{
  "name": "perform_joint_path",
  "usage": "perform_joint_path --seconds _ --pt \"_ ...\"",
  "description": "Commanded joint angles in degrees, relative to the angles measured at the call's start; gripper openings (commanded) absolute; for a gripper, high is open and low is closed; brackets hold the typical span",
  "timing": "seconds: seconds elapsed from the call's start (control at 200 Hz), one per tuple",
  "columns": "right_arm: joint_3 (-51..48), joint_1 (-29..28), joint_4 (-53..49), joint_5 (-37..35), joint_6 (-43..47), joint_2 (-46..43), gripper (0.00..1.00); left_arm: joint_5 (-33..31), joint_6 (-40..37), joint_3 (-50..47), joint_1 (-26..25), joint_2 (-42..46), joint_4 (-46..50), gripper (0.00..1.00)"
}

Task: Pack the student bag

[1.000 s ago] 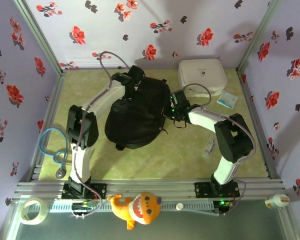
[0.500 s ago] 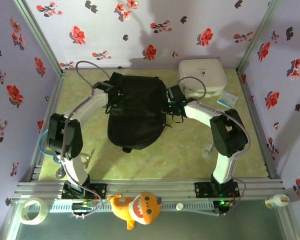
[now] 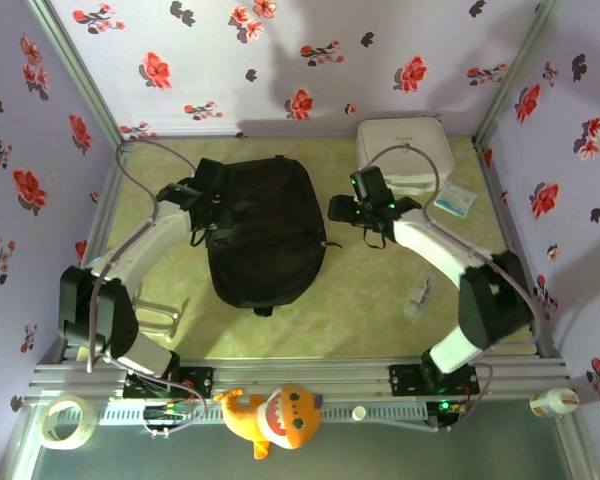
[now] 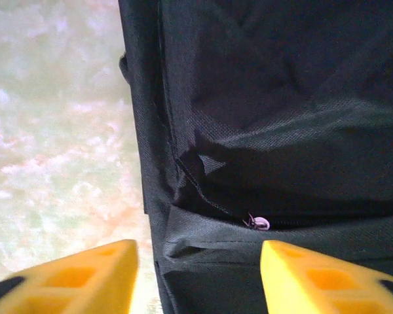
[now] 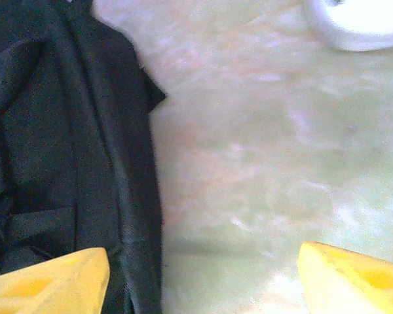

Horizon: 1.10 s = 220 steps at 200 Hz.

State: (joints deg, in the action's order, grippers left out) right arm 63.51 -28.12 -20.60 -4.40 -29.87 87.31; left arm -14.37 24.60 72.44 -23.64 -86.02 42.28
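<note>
The black student bag [image 3: 265, 230] lies flat mid-table, unzipped.

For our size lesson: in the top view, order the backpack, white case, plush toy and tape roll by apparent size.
1. backpack
2. white case and plush toy, too alike to rank
3. tape roll

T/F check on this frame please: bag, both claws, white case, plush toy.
1. The backpack lies on the table. True.
2. The right claw is shut on a bag strap. False: it is open beside the backpack's edge and holds nothing.
3. The left claw is open at the backpack's edge. True.
4. The white case sits on top of the backpack. False: it lies apart from the backpack, at the table's far right corner.
5. The plush toy is tucked into the backpack. False: it lies off the table, at the near rail.
</note>
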Motion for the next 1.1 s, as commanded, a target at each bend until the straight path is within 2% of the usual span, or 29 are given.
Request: perform_joint_path --seconds 0.0,0.175,0.315,0.52,0.63,0.76,1.0,1.095 --pt "-5.5 0.5 -9.9 -11.0 -4.5 -4.5 0.80 0.0 1.0 -2.1 1.3 5.2 -3.2 0.62" --pt "-14.1 1.2 -18.9 -20.8 -12.8 -11.0 0.87 0.8 0.7 -8.2 3.6 13.4 -6.8 0.84" --pt "-18.8 2.5 -23.9 -24.6 -18.5 -13.5 0.90 2.0 -0.7 -12.4 4.9 18.7 -9.0 0.94" --pt "-24.7 4.4 -23.2 -24.4 -25.5 -13.5 0.90 3.3 -1.1 -13.5 5.5 20.2 -9.4 0.95" --pt "-28.3 6.2 -17.8 -19.4 -26.0 -13.1 0.90 3.7 -1.2 -13.5 5.5 20.0 -9.7 0.96" --pt "-31.0 6.9 -13.0 -15.1 -26.6 -13.2 0.86 4.7 -1.3 -13.4 5.6 19.7 -9.6 0.96" --pt "-31.0 7.0 -11.9 -15.1 -25.6 -12.6 0.77 6.6 -0.9 -12.9 5.5 18.9 -9.6 0.97" --pt "-30.6 7.1 -11.7 -14.3 -25.4 -12.0 0.76 7.3 -1.0 -12.5 5.6 18.3 -9.5 0.98"
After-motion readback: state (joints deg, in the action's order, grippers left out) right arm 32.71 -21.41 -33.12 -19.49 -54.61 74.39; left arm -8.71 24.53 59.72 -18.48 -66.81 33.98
